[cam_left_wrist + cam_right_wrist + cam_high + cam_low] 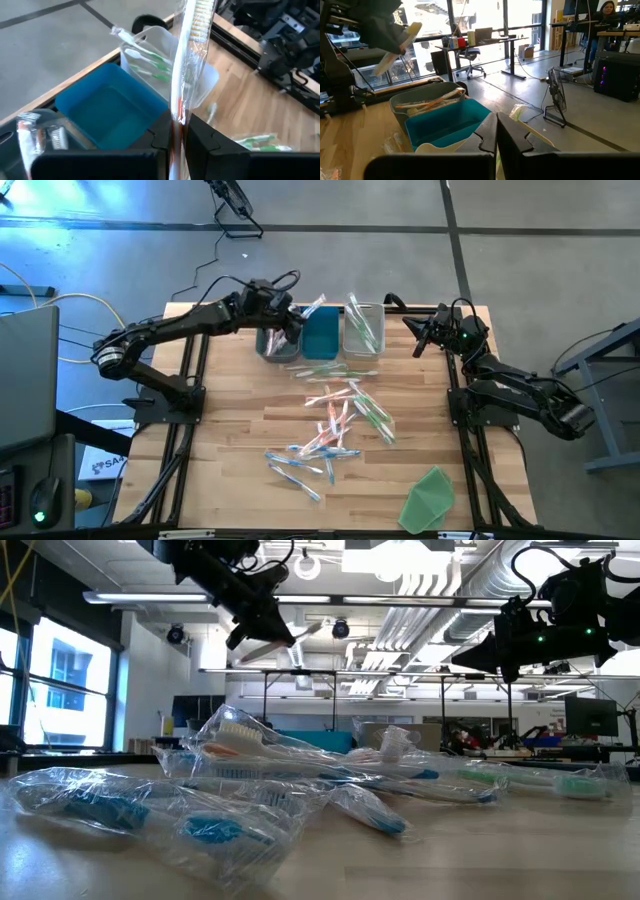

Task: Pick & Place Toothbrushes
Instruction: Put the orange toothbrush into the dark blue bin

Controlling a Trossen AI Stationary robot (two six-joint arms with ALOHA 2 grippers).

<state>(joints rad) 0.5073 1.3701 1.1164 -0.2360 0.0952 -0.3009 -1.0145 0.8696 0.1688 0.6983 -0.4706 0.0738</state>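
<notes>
Many wrapped toothbrushes (340, 420) in orange, blue and green lie loose on the middle of the wooden table (230, 430). At the far edge stand a grey bin (272, 345) with orange brushes, a blue bin (320, 335) and a clear bin (362, 328) with green brushes. My left gripper (293, 328) hangs above the grey and blue bins, shut on an orange toothbrush (192, 30) in its clear wrapper. My right gripper (415, 335) waits shut to the right of the clear bin, touching nothing. My left gripper pinches the orange toothbrush's handle (176, 117) through the clear wrapper between its two fingers. The fingers slant downward from the table's left. The brush runs on past the fingertips, its bristle head (201, 12) the far end. It is lifted clear above the bins.
A flat green sheet (430, 495) lies at the near right corner. Bare wood shows on the table's left part (225, 440). The room beyond holds desks, a chair and a standing fan (557, 95); a person (607, 10) sits far off.
</notes>
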